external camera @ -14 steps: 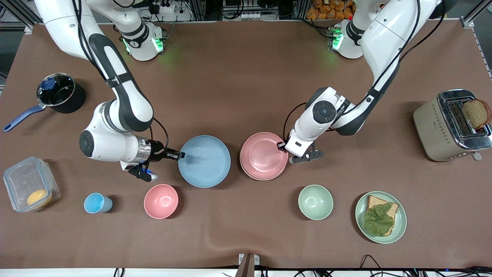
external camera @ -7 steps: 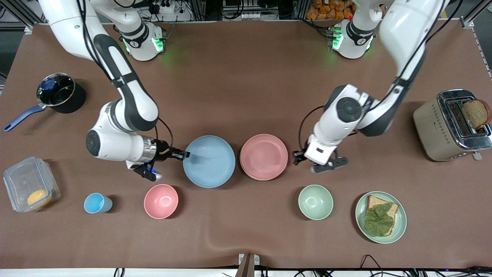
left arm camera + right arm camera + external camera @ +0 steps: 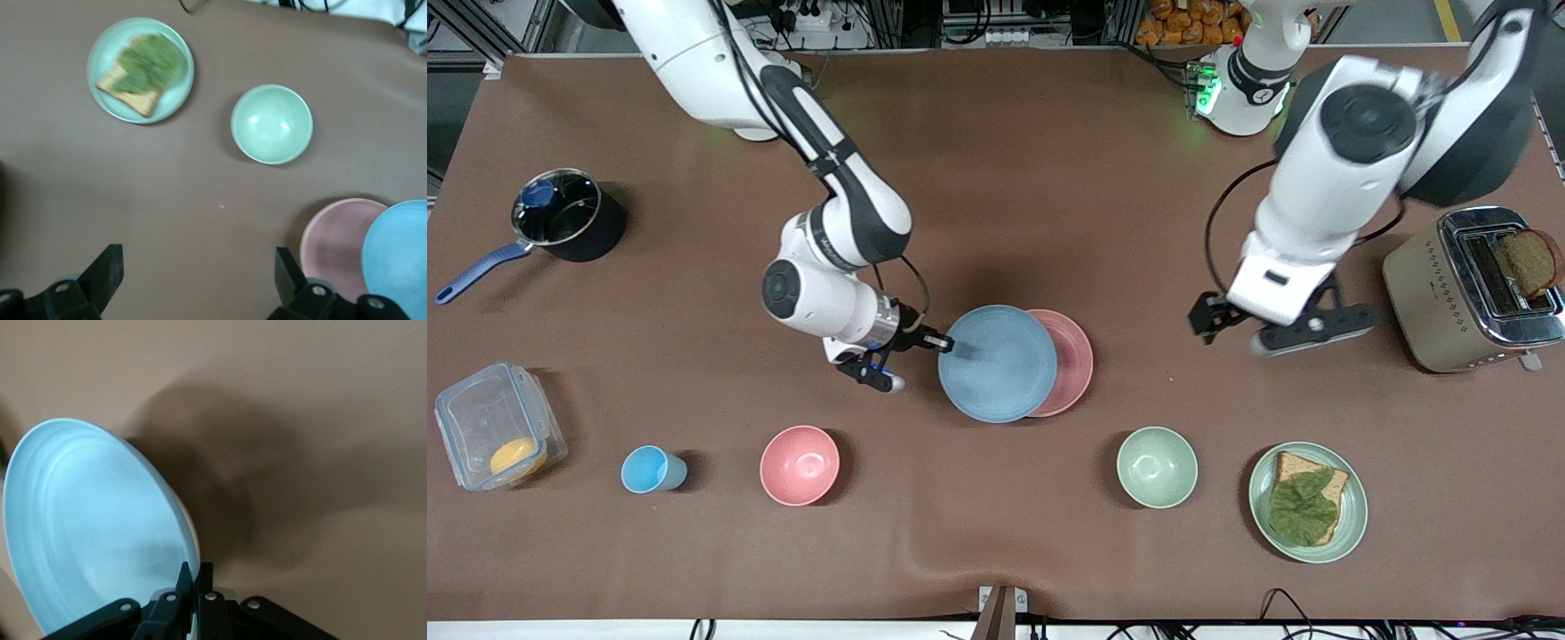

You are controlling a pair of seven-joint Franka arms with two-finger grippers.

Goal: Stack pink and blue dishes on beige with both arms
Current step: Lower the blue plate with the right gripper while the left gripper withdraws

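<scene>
Right gripper [image 3: 941, 342] pinches the rim of the blue plate [image 3: 997, 363], carried partly over the pink plate [image 3: 1069, 360] at mid-table; the beige plate is presumably under the pink one, not visible. The left gripper [image 3: 1232, 322] hangs with fingers spread and empty over bare table [image 3: 996, 178] toward the left arm's end, near the toaster [image 3: 1467, 289]. The blue plate looks stiff, light and slick, so the thin rim pinch may let it tilt; the green bowl [image 3: 1157, 467] sits nearer the camera, well apart, leaving room to lower.
</scene>
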